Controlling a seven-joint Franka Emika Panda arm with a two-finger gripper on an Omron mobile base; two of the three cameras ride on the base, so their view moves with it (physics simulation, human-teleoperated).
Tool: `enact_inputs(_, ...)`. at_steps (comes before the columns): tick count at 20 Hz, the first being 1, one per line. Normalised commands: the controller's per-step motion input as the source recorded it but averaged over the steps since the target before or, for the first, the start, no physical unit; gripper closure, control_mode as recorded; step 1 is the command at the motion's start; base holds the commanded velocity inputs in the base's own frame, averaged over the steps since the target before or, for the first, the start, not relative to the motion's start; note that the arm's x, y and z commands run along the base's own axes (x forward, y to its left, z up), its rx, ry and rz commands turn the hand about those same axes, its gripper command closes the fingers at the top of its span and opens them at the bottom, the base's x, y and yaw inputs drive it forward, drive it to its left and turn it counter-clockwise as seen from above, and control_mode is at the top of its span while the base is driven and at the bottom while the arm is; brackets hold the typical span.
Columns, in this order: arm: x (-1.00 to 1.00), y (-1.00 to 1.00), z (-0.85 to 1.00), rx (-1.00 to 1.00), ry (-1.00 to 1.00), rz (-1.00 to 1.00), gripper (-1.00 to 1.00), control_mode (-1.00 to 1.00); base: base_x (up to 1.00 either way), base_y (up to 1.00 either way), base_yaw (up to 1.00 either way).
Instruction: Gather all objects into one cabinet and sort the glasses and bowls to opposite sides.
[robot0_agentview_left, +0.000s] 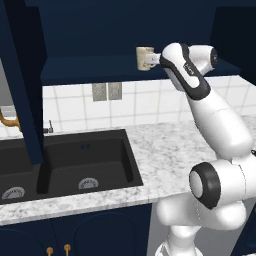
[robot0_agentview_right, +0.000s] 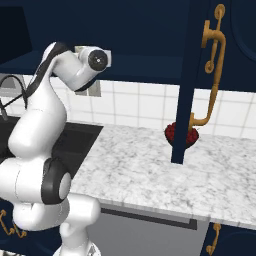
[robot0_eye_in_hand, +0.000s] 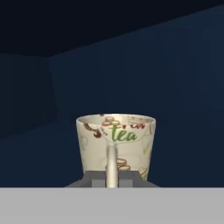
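Jaws of the gripper (robot0_eye_in_hand: 112, 178) are clamped on the loop handle of the cream mug (robot0_agentview_left: 144, 58), which stands upright inside the navy wall cabinet (robot0_agentview_left: 100, 70), at or just above its shelf. The mug bears the word "tea". The dark bowl with red (robot0_agentview_right: 181, 134) sits on the marble counter (robot0_agentview_right: 150, 170), partly behind the open cabinet door (robot0_agentview_right: 192, 75).

A black double sink (robot0_agentview_left: 85, 167) sits in the marble counter (robot0_agentview_right: 150, 170) below white wall tiles (robot0_agentview_left: 145, 102).
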Motion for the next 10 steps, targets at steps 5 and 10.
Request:
enact_inputs(5, -0.5, -0.39, 0.1, 0.0, 0.04, -0.22, 1.0, -1.0, 0.0, 0.0, 0.0)
enact_inputs(10, -0.45, -0.33, 0.03, -0.02, 0.02, -0.22, 1.0, -1.0, 0.0, 0.0, 0.0)
